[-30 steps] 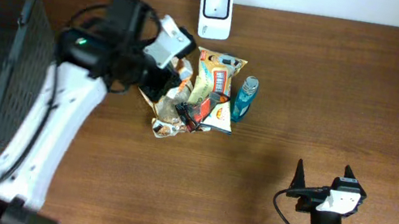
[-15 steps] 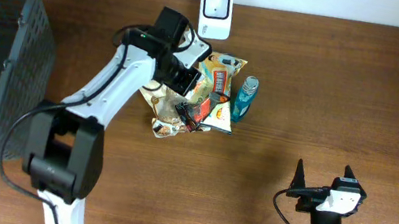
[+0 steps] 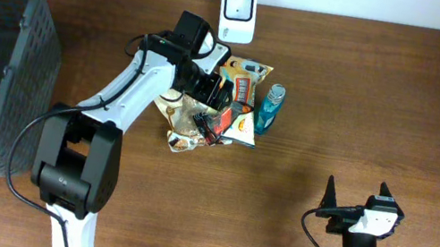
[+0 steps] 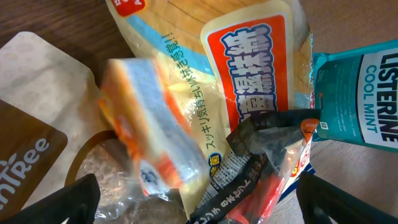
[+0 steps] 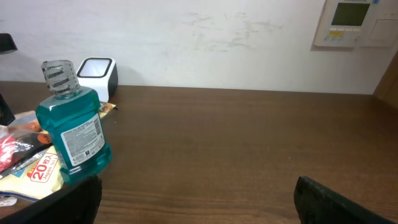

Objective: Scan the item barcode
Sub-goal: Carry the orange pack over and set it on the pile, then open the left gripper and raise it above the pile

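Note:
My left gripper (image 3: 211,95) hangs open over a heap of snack packets (image 3: 226,115) just in front of the white barcode scanner (image 3: 238,13). In the left wrist view its fingers stand wide apart at the lower corners, the gripper (image 4: 199,205) holding nothing. A small orange-and-blue packet (image 4: 146,134) shows blurred below the jaws, on a yellow bag with a red label (image 4: 249,74). A teal mouthwash bottle (image 3: 269,108) stands at the heap's right edge. My right gripper (image 3: 355,195) rests open near the front right, apart from everything.
A dark mesh basket (image 3: 30,17) fills the left end of the table. A brown pouch (image 4: 31,143) lies at the heap's left side. From the right wrist, the mouthwash bottle (image 5: 73,134) and scanner (image 5: 96,73) sit far left, with bare wood ahead.
The left arm came down over the heap, and its gripper has just opened; the small packet now appears blurred beneath it. The right arm has not moved.

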Available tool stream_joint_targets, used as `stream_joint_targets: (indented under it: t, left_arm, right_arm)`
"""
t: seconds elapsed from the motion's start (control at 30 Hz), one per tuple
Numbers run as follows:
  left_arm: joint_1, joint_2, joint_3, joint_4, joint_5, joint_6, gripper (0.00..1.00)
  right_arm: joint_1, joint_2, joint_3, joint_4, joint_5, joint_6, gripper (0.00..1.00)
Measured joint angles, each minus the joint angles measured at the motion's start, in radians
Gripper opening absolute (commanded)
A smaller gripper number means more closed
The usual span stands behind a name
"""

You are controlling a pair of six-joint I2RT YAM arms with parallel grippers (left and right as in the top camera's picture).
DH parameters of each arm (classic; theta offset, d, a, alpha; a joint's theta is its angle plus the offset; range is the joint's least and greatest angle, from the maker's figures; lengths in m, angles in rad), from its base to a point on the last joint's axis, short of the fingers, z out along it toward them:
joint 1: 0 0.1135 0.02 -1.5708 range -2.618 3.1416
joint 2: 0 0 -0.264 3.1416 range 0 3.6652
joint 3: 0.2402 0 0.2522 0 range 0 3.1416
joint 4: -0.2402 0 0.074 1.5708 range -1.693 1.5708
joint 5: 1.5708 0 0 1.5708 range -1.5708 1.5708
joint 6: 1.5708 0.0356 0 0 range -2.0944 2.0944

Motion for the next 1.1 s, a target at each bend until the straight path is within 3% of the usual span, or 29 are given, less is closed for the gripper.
stream_joint_targets:
  t: [0.33,0.73,0.9,1.1]
  left_arm:
    - [0.074,0.0,0.209,-0.089,0.314,-0.003,0.99]
    - [0.292,-0.163,0.248,-0.301,0.79,0.043,0.99]
    - [0.281,-0.173,0.252,-0.468,0.726,0.093,0.99]
    - [0.244,-0.224,0.252,-0.591,0.438,0.102,0.99]
  right_arm:
    - [0.0,0.0,0.0,0.0,0.0,0.0,0.98]
    - [0.0,0.0,0.0,0.0,0.0,0.0,0.98]
    - [0.0,0.0,0.0,0.0,0.0,0.0,0.99]
    - [0.0,0.0,0.0,0.0,0.0,0.001,0.98]
